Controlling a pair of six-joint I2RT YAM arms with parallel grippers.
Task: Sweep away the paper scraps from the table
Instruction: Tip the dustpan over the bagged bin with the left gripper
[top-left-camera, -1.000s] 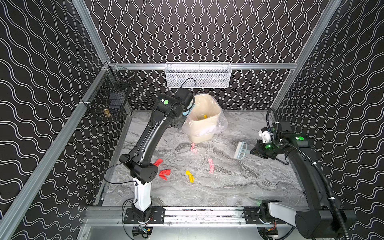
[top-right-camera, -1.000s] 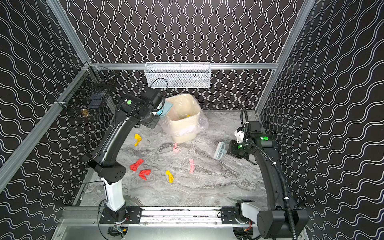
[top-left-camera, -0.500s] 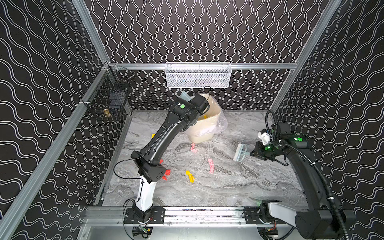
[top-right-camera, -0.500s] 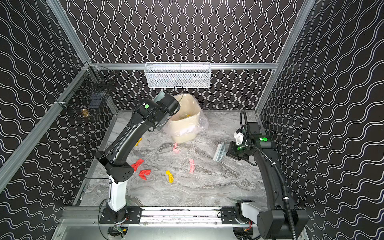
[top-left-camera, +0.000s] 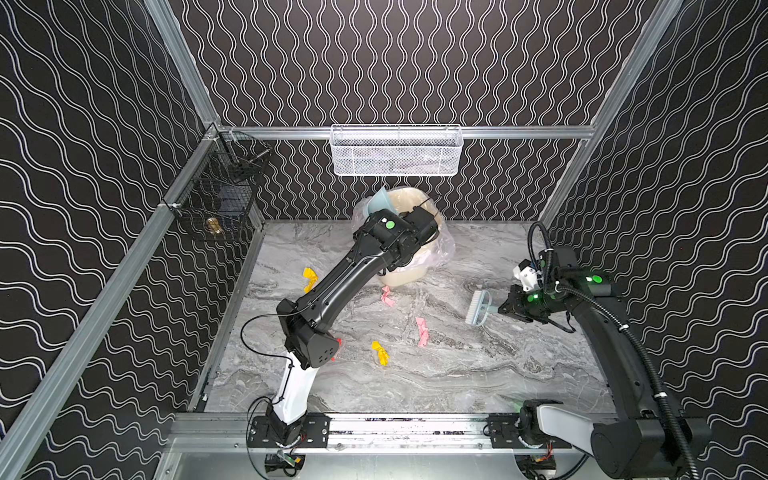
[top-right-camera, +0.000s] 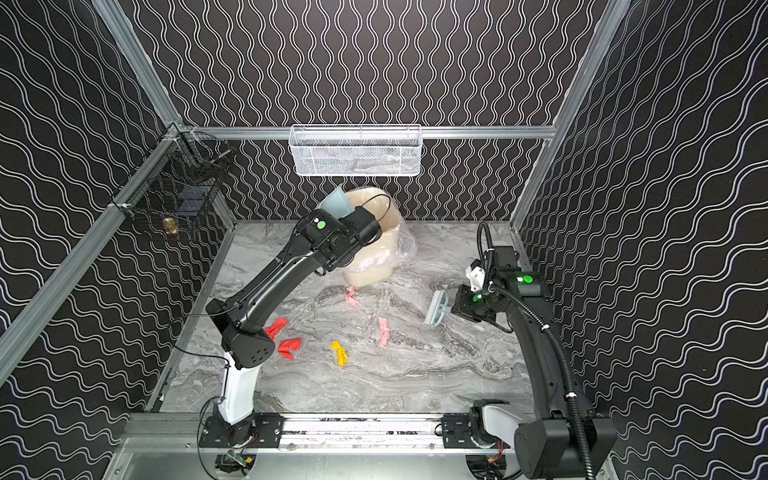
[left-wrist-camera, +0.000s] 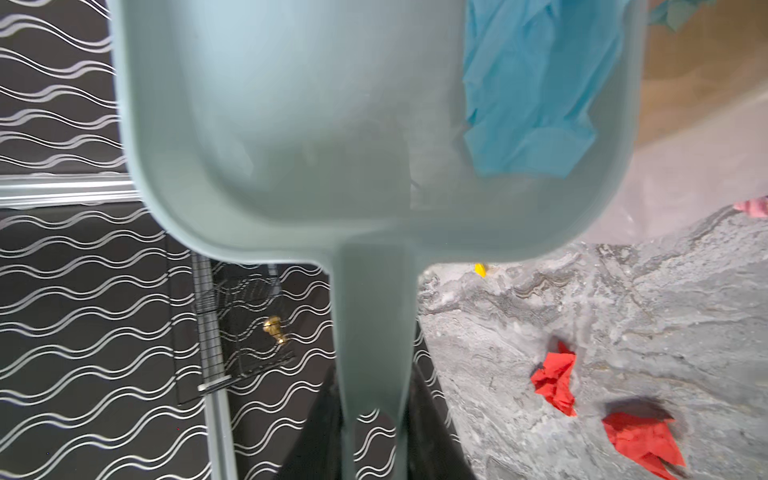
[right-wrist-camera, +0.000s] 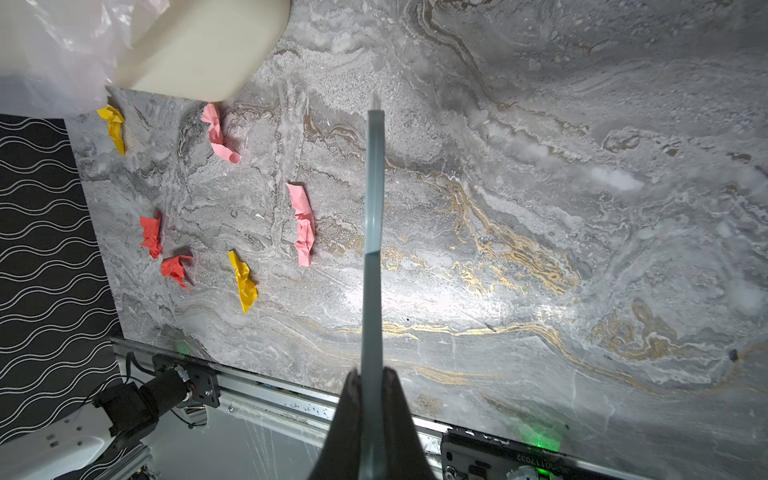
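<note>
The marble-swirled tabletop (top-left-camera: 498, 374) is smooth and flat. Crumpled paper scraps (right-wrist-camera: 301, 224) in pink, yellow and red lie scattered on its left half, near the rounded beige bin (top-right-camera: 370, 268) with its crinkly clear liner (top-right-camera: 401, 245). One creased blue scrap (left-wrist-camera: 536, 95) sits in the matte pale-blue dustpan (left-wrist-camera: 291, 124), whose flat handle the left pincer (left-wrist-camera: 374, 440) clamps, apparently over the bin's mouth. The right pincer (right-wrist-camera: 372, 388) is closed on the white-bristled brush (top-left-camera: 478, 307), over bare marble. The right half and the front strip by the aluminium rail (top-left-camera: 395, 422) lie open.
</note>
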